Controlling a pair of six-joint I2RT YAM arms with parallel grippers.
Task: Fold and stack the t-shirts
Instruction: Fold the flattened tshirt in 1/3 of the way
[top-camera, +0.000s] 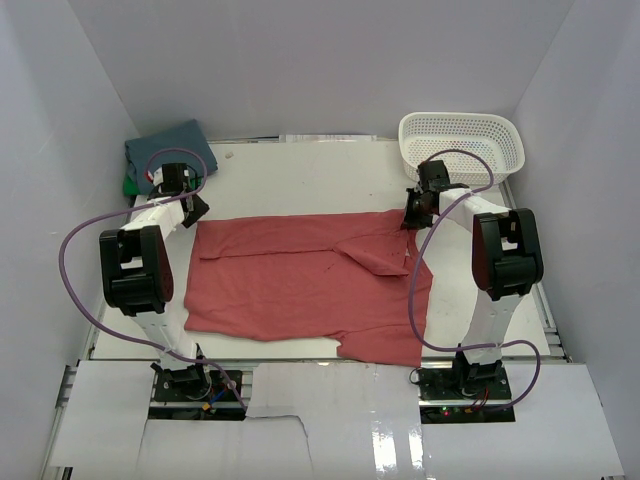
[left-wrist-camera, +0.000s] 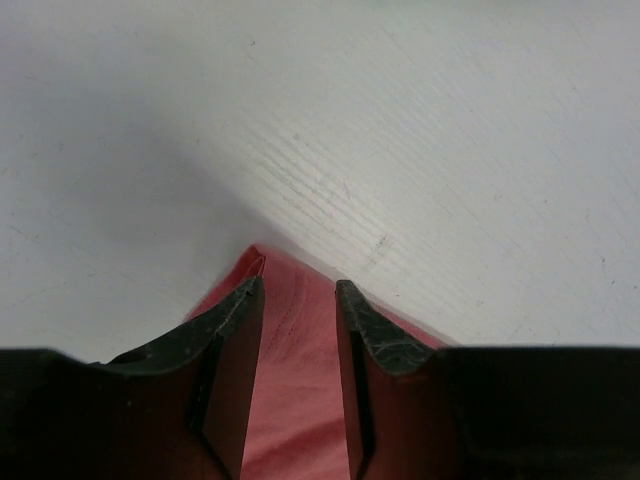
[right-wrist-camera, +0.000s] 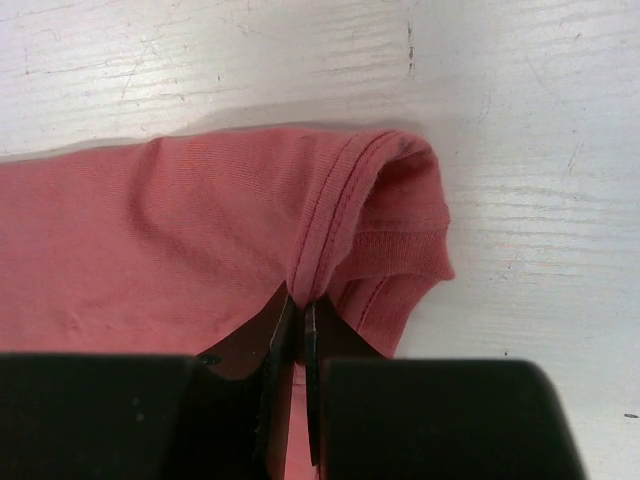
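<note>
Right gripper (right-wrist-camera: 298, 308) is clamped on a stitched edge of the red shirt (top-camera: 290, 285), near the white basket (top-camera: 462, 140). Left gripper (left-wrist-camera: 300, 292), jaws apart, straddles the shirt corner well away from that basket.

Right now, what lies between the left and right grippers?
The coral-red cloth t-shirt, spread out; its far edge runs from the left gripper to the right gripper, seen in the top view.

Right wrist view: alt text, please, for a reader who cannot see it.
The right gripper, jaws shut, pinches the stitched hem at a bunched corner of the coral-red t-shirt. The shirt lies on a scuffed white table, bare along the top and right.
</note>
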